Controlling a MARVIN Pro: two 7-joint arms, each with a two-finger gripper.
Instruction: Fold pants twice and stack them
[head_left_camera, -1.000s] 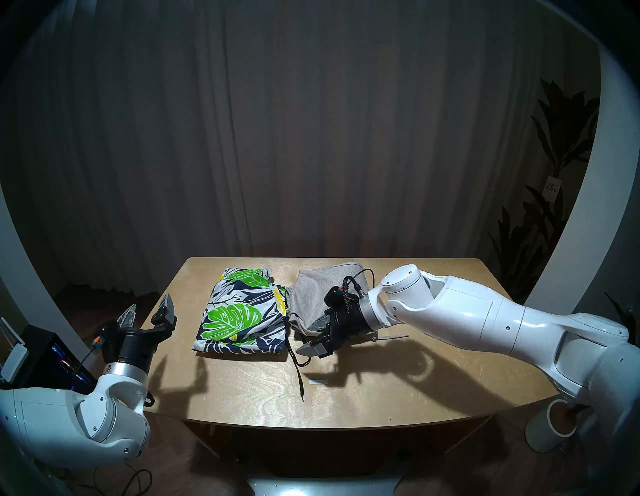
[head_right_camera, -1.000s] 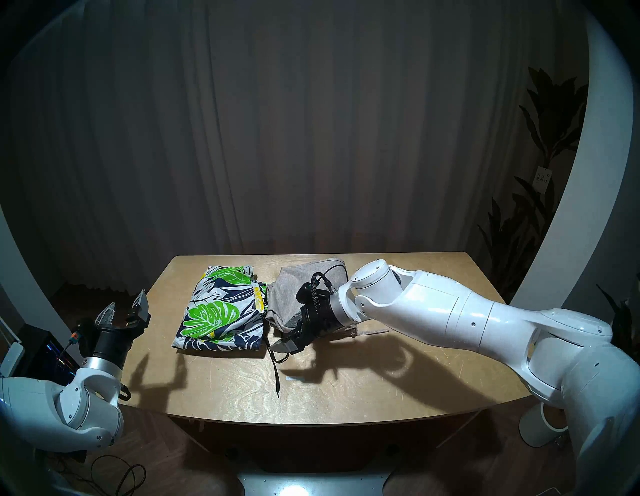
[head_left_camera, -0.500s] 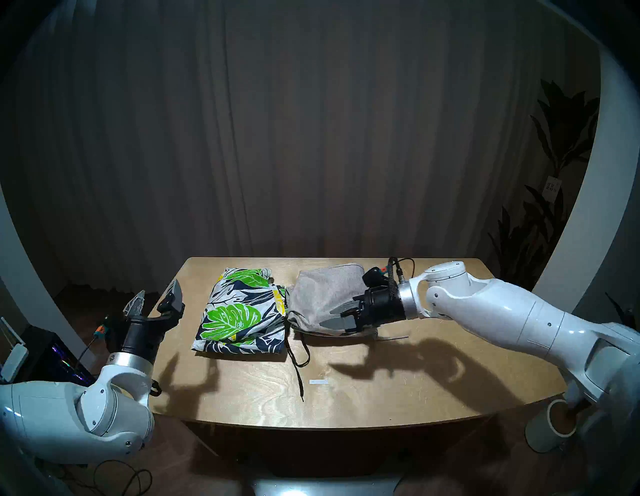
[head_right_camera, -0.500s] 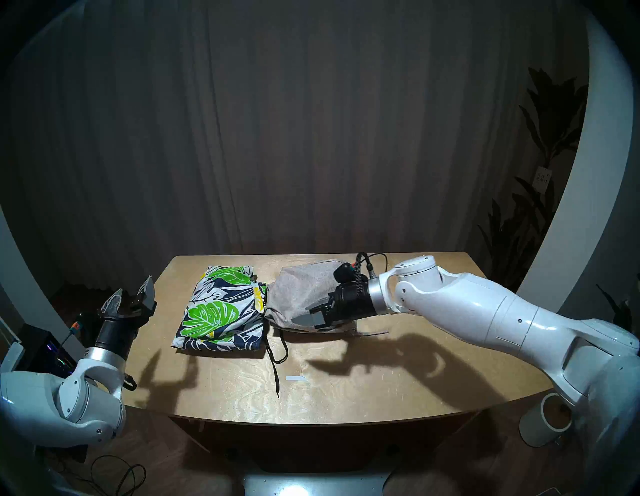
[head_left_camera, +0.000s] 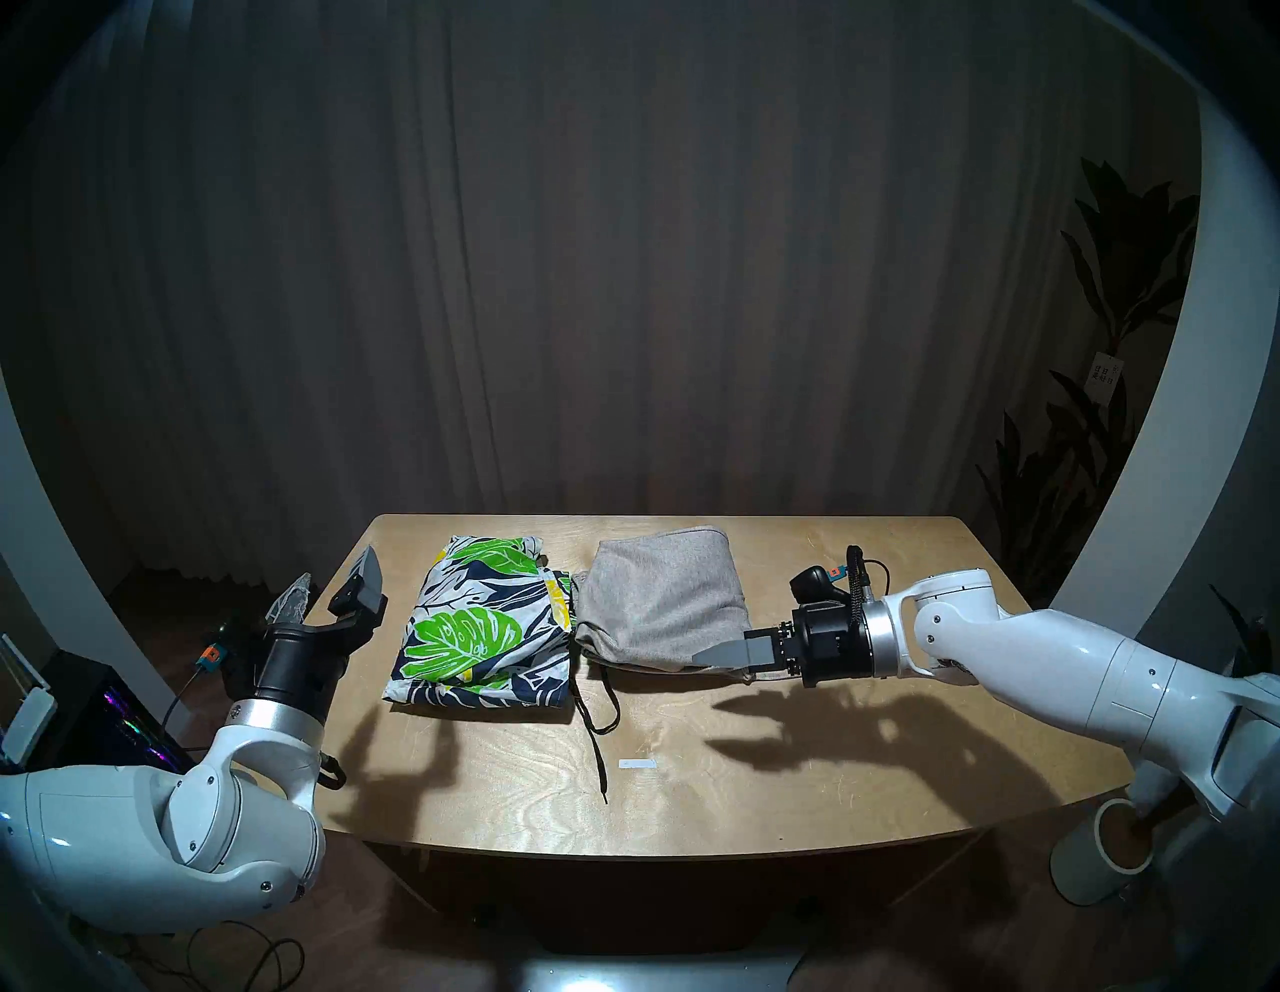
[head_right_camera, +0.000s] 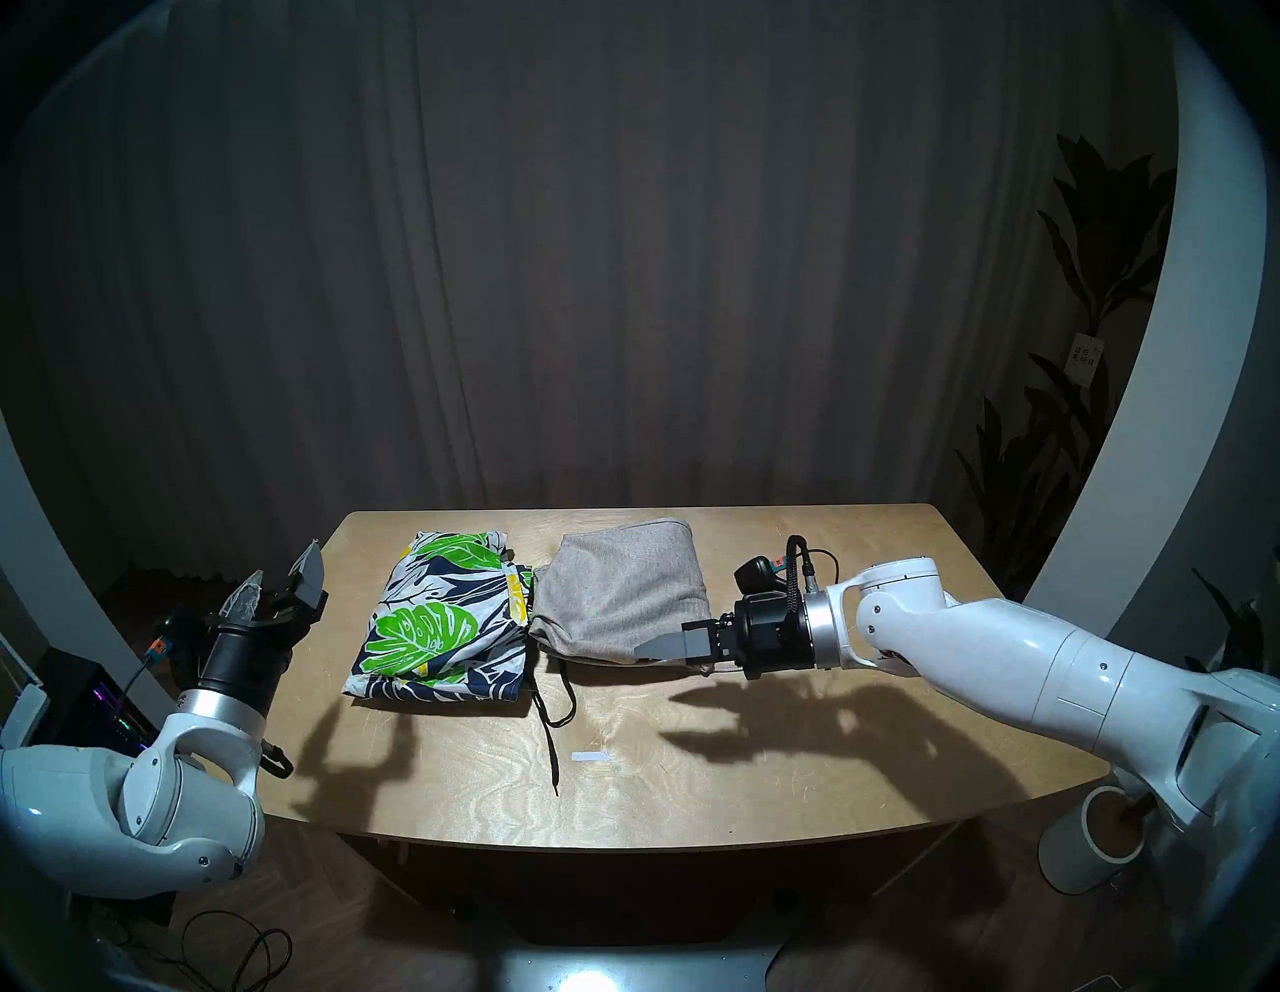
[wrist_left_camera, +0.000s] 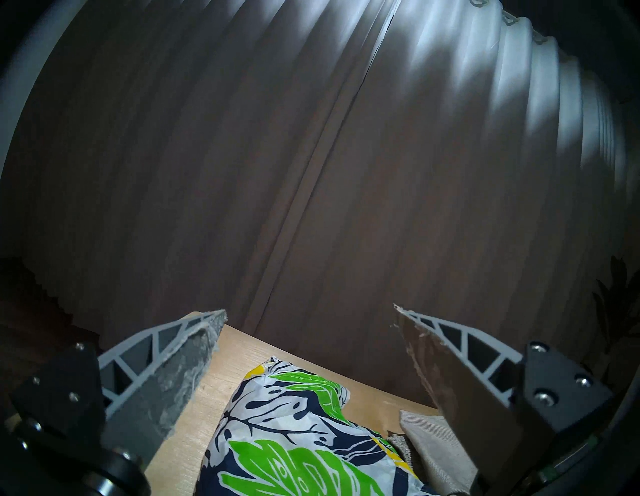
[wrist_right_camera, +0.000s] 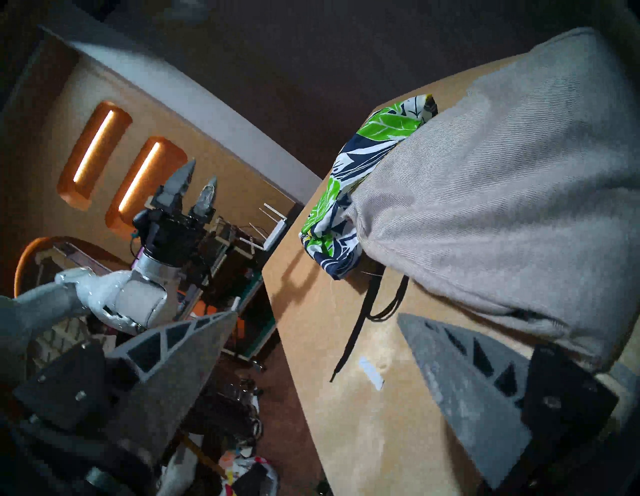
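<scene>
table (head_left_camera: 762, 796): one, pale plywood top with visible grain, rounded corners, front edge curved
leaf-print shorts (head_left_camera: 485, 627): one pair, thin woven fabric, navy/white tropical print with green leaves and yellow bits; folded into a rough rectangle, lying flat on the table's left-centre
black drawstring (head_left_camera: 596, 720): one flat cord, loops off the print shorts' near right corner and trails toward the front edge
grey shorts (head_left_camera: 661, 603): one pair, light-grey knit with fine rib texture, folded into a soft rounded bundle; on the table just right of the print pair, edges touching; not stacked
white strip (head_left_camera: 637, 764): one small flat strip on the bare wood, near the drawstring's end
left gripper (head_left_camera: 332, 589): two grey triangular truss fingers, pads worn and fuzzy; spread wide, nothing between them; hangs over the table's left edge, pointing toward the curtain, clear of the print shorts
right gripper (head_left_camera: 724, 654): same truss fingers; spread apart per wrist view, empty; roughly level, pointing left, tips at the grey shorts' near right corner; contact with the cloth cannot be told
curtain (head_left_camera: 623, 277): dark, pleated, behind the table
plant (head_left_camera: 1094, 388): one, long leaves, far right
white plant pot: one cylinder on the floor at right
</scene>
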